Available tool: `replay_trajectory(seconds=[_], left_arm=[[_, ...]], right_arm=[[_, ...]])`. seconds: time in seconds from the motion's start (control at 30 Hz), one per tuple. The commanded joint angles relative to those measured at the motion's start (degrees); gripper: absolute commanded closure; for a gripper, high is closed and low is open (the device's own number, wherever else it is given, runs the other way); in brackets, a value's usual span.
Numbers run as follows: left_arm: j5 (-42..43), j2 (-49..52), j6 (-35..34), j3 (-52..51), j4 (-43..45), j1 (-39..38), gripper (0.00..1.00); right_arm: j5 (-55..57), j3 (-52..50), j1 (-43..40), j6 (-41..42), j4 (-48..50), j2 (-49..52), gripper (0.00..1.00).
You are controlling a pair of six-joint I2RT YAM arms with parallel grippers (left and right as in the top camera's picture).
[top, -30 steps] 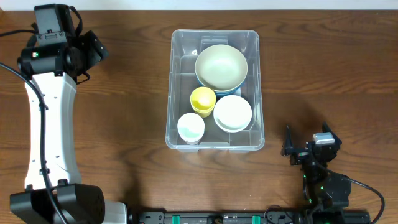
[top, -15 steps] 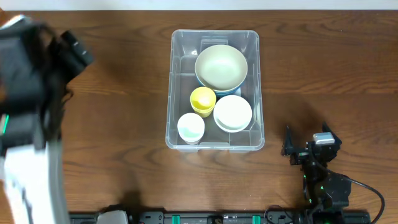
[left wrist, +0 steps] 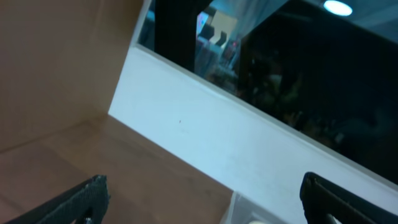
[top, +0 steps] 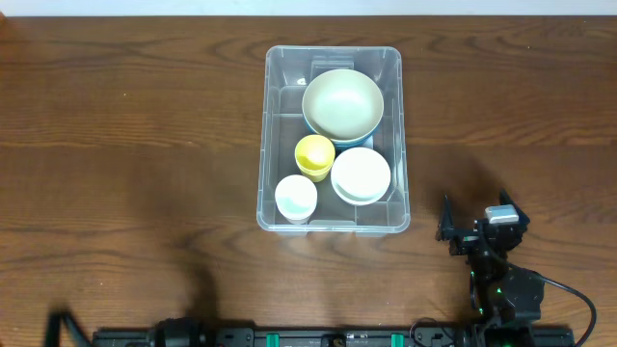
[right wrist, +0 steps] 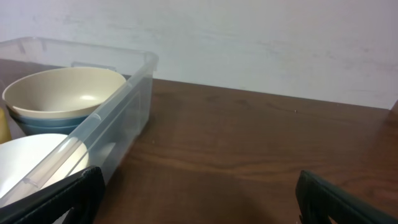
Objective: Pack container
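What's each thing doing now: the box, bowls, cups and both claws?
container: no lid, partly filled
cream bowl: upright, stacked on blue bowl
yellow cup: upright, empty
white bowl: upright, empty
small white cup: upright, empty
left claw: open, empty
right claw: open, empty

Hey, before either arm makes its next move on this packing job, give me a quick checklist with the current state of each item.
1. Container upright, top open: ok.
2. Cream bowl, yellow cup, white bowl and small white cup all inside it: ok.
3. Left gripper open and empty: ok.
4. Right gripper open and empty, apart from the container: ok.
5. Where the left gripper sits relative to the container: well to the left of it.
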Motion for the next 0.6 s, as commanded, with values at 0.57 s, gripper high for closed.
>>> replay_trajectory(seconds=[0.57], left_arm=[[-0.2,-21.1,-0.5,-21.9,-14.8,-0.5,0.02]], right_arm=[[-0.4,-0.1,-0.4,-0.1,-0.2,-0.4,0.01]])
